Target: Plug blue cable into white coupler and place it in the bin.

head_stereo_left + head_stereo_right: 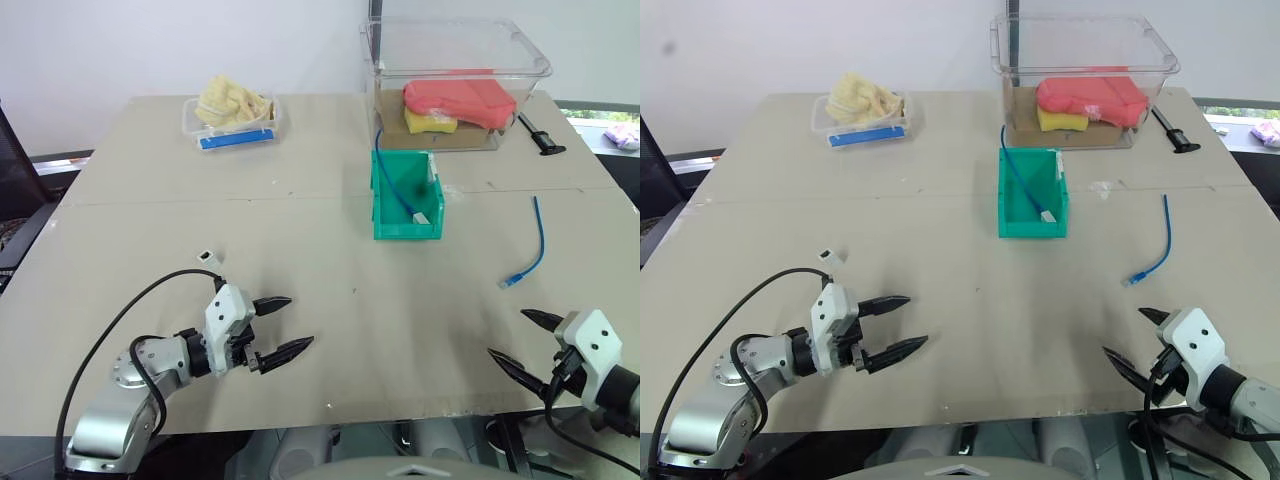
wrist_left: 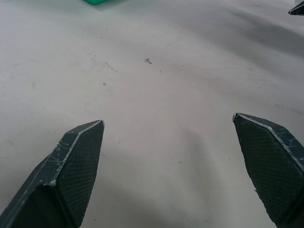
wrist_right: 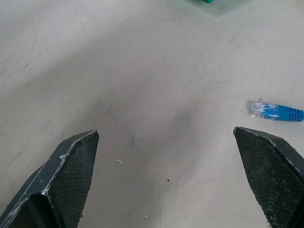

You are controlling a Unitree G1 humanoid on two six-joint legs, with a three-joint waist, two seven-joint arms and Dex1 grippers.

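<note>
A loose blue cable [image 1: 538,236] lies curved on the table's right side, its clear plug [image 3: 264,109] toward me. My right gripper [image 1: 506,333] stands open just in front of that plug, apart from it. The tiny white coupler [image 1: 207,257] rests on the left of the table, a little beyond my left gripper [image 1: 300,322], which is open and holds nothing. The green bin [image 1: 400,230] sits mid-table toward the back. Inside it lies another blue cable [image 1: 394,178] with a white block [image 1: 421,216] on its end.
A large clear tub [image 1: 455,60] with red and yellow items stands behind the bin. A small clear tray [image 1: 232,120] with a blue label is at the back left. A black tool [image 1: 541,136] lies right of the tub. The table's front edge runs just below both grippers.
</note>
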